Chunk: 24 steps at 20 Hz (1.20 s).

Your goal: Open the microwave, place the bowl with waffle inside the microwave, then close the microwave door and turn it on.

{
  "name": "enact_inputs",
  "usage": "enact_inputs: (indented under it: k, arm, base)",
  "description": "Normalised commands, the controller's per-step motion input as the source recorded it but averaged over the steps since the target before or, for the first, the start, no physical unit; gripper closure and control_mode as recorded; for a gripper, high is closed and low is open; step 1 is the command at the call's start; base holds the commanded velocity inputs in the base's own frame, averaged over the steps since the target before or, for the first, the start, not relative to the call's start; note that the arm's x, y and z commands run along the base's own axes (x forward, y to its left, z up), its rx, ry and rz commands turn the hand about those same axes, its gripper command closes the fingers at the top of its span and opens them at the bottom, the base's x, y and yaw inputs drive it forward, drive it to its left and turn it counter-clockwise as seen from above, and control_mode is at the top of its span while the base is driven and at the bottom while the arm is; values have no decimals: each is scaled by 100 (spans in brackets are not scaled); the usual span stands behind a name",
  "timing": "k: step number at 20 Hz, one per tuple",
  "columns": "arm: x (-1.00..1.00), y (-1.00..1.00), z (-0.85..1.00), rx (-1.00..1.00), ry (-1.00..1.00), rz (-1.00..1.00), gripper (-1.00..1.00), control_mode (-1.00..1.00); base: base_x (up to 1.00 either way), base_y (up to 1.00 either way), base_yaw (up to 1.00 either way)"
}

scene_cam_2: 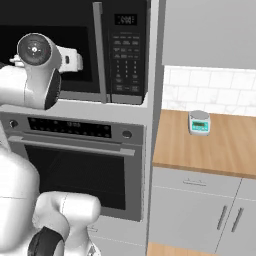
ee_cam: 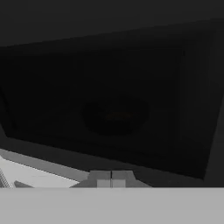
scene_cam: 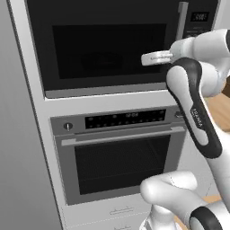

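In front of the shut microwave door (scene_cam: 103,49), bowl (ee_cam: 114,116) dimly visible behind the glass, the gripper (ee_cam: 111,180) hung pressed together, clear of the microwave's keypad (scene_cam_2: 127,60).

A: Appliances in the wall column?
B: Two. One microwave (scene_cam: 108,49) and one oven (scene_cam: 121,152) under it.
A: Inside the microwave?
B: One bowl (ee_cam: 114,117), seen dimly through the glass.
A: On the counter?
B: One small scale (scene_cam_2: 199,122). Below were two cabinet handles (scene_cam_2: 229,218).
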Motion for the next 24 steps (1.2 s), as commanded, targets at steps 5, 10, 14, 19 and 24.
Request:
enact_inputs:
  k: [5, 10, 14, 19, 24]
  arm:
    - [-97, -64, 3, 26, 20, 10, 100, -100]
    - [-12, -80, 0, 45, 7, 1, 100, -100]
    - [5, -59, -15, 55, 19, -8, 100, -100]
    - [31, -26, -49, 49, 35, -19, 100, -100]
    - [0, -15, -39, 17, 11, -7, 100, -100]
  base:
    - [0, 0, 0]
    - [0, 0, 0]
    - [0, 0, 0]
    - [0, 0, 0]
    - [0, 0, 0]
